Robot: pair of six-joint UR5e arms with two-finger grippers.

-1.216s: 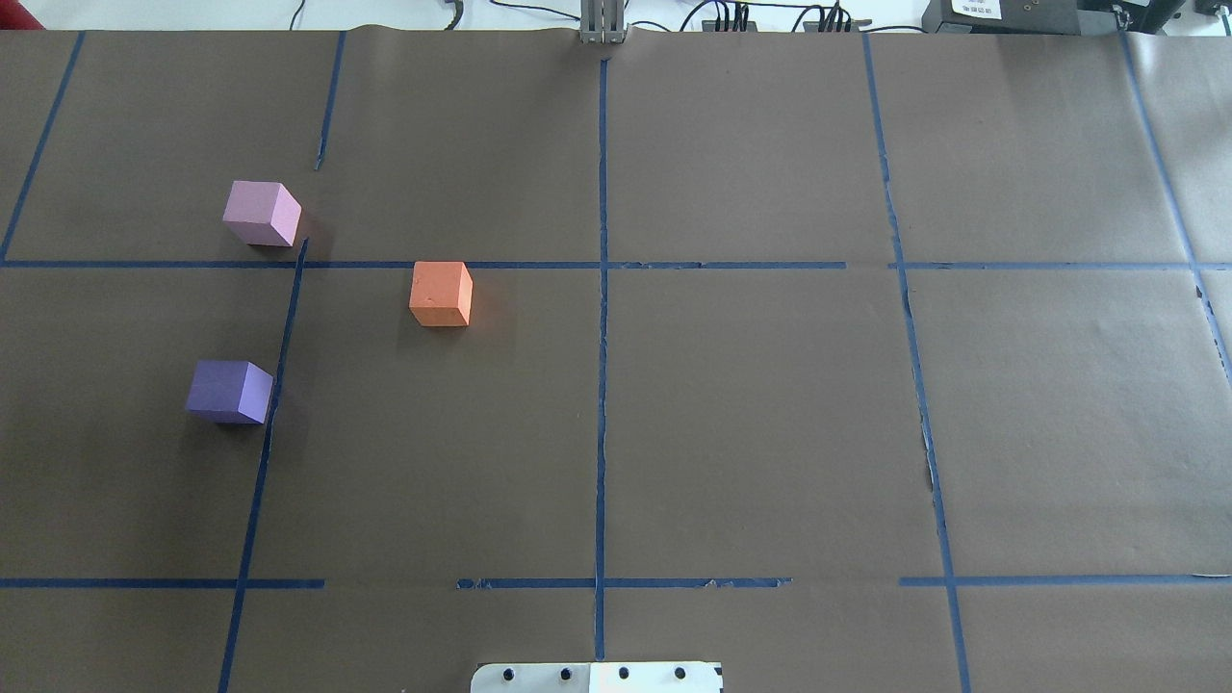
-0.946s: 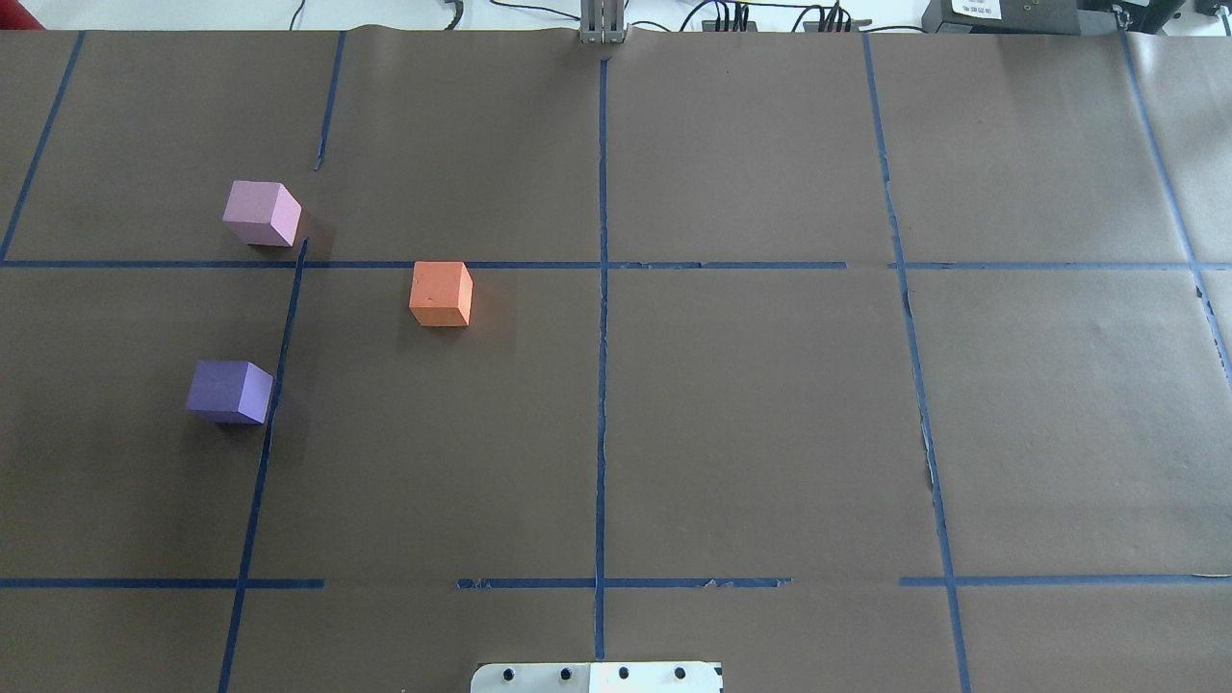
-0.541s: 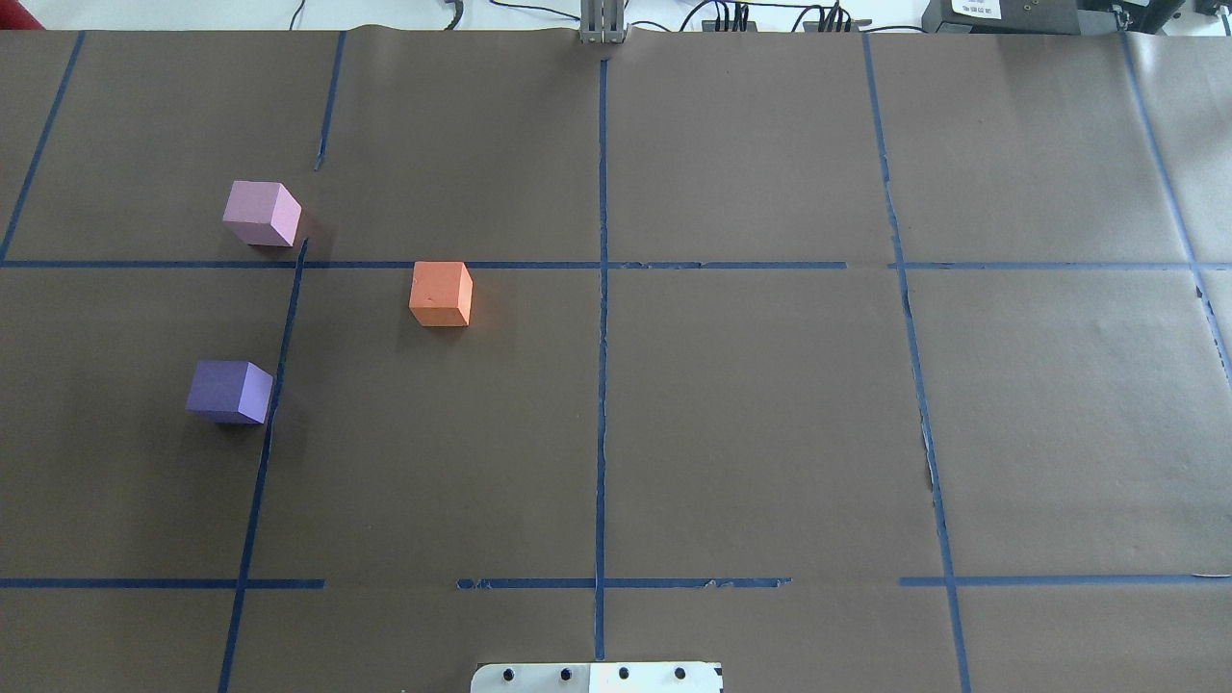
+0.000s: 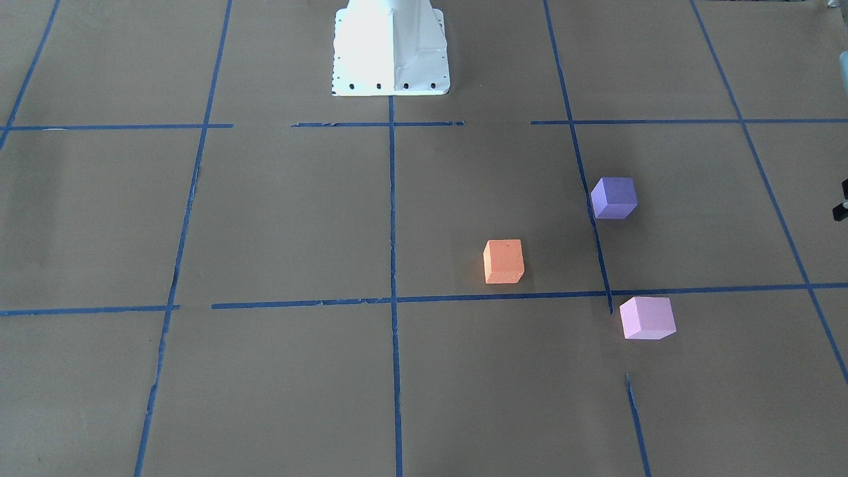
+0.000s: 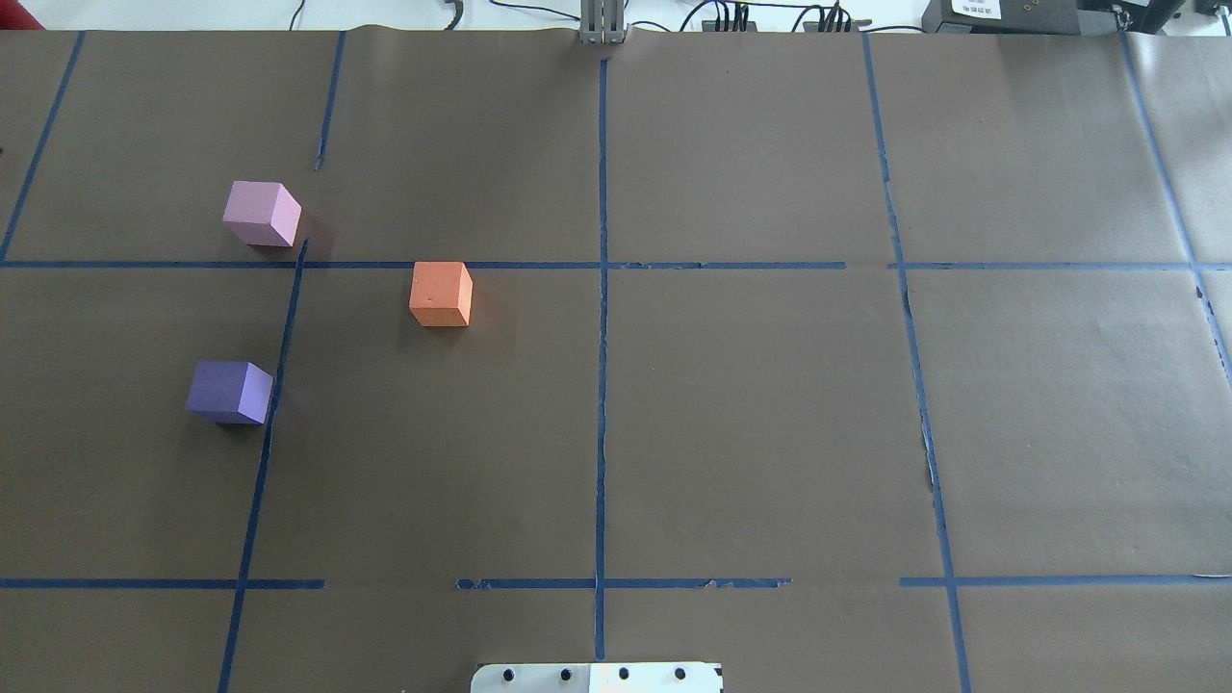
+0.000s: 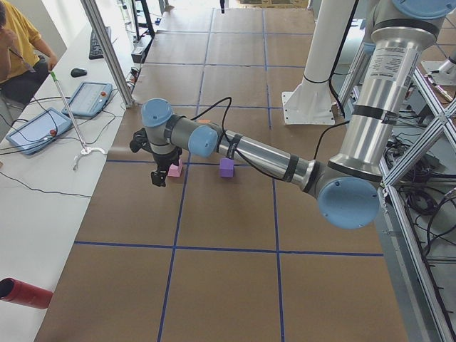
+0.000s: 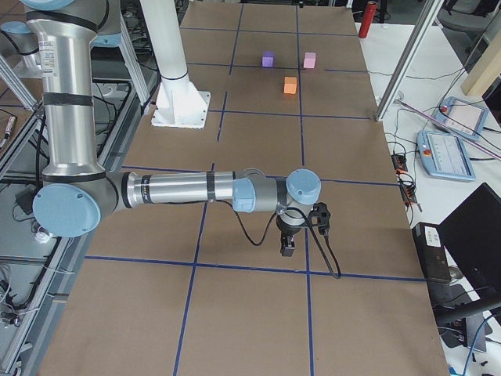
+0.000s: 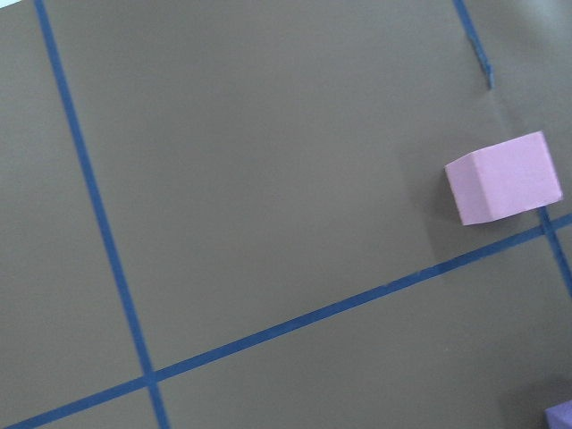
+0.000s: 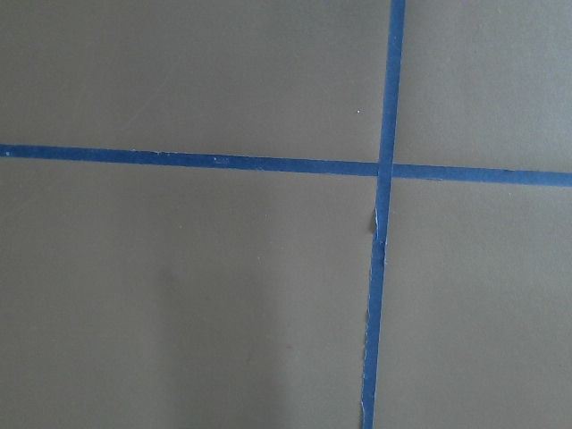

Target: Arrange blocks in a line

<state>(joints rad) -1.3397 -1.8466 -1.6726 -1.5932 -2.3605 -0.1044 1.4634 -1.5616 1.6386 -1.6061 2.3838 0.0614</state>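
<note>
Three cubes lie apart on the brown paper on my left side. The orange block (image 5: 441, 294) (image 4: 503, 261) is nearest the centre line. The violet-purple block (image 5: 229, 392) (image 4: 614, 197) is nearer my base. The pale pink-lilac block (image 5: 261, 213) (image 4: 647, 318) is farther out and also shows in the left wrist view (image 8: 503, 179). My left gripper (image 6: 158, 174) hangs over the table just outboard of the pink block. My right gripper (image 7: 288, 247) hangs over bare paper far from the blocks. Neither shows in the overhead view; the left one is open, but I cannot tell whether the right one is open or shut.
Blue tape lines grid the paper (image 5: 770, 433). My white base plate (image 5: 597, 677) sits at the near edge. A side bench in the left exterior view holds tablets (image 6: 89, 98) and a red cylinder (image 6: 25, 293), with an operator (image 6: 18, 50) seated there.
</note>
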